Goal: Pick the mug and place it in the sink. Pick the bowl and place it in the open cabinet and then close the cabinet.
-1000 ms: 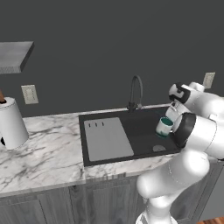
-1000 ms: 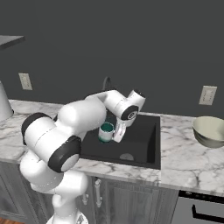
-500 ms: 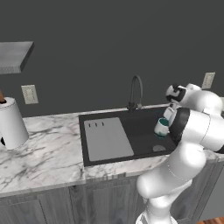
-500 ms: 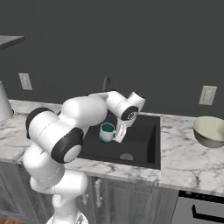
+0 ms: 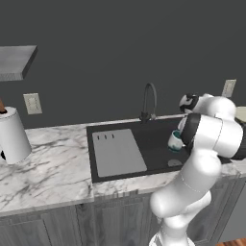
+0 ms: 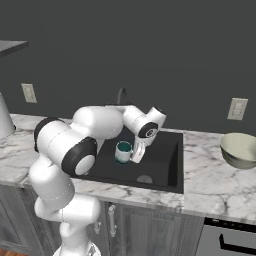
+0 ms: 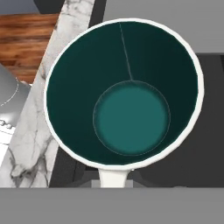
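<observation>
One gripper [image 6: 134, 152]: clamped on the mug [image 6: 123, 151], centre frame
Mug: upright, hanging directly over the sink [image 6: 162, 162] basin

You are looking at a white marble counter [image 5: 53, 168] carrying the recessed black sink [image 5: 139, 149], a paper towel roll [image 5: 12, 135] standing left, the bowl [image 6: 241, 150] sitting right.
</observation>
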Robot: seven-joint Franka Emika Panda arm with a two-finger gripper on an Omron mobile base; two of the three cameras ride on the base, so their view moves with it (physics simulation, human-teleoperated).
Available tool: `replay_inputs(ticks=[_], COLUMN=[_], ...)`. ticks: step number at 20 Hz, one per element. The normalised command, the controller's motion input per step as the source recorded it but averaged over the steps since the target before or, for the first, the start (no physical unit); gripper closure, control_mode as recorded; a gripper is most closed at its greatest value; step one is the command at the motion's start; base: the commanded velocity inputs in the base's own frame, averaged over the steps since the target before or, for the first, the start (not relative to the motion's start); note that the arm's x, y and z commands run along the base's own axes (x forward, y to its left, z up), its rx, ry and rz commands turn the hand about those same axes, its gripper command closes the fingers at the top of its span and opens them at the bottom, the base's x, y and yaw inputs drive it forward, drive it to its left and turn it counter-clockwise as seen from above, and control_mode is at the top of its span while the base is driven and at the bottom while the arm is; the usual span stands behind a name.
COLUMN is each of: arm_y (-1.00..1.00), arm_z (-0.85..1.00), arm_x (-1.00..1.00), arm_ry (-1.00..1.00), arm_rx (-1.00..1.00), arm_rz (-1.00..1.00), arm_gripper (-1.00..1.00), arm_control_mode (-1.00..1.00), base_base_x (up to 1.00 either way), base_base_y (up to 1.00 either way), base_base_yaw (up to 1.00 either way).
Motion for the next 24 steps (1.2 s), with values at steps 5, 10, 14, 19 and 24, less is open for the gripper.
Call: replay_inputs(ticks=[5,10,14,19,24], arm_y=[0.0,0.0,0.0,0.0,0.0], arm_z=[-0.23,-0.22,-0.19,-0.15,-0.13], arm_x=[0.0,0.0,0.02,0.07,0.06], arm_ry=[0.0,-0.01,-0.04,-0.02,-0.01], arm_rx=[0.01,0.0,0.0,0.0,0.0], arm_rz=[-0.03,-0.07,-0.1,-0.12,-0.11], arm_gripper=[1.0,1.0,1.0,1.0,1.0], arm_control_mode=[-1.0,-1.0,-1.0,-1.0,-1.0], base_base_x=[0.0,0.0,0.0,0.0,0.0], base_base_y=[0.0,0.0,0.0,0.0,0.0], base_base_yaw=[0.0,0.0,0.0,0.0,0.0])
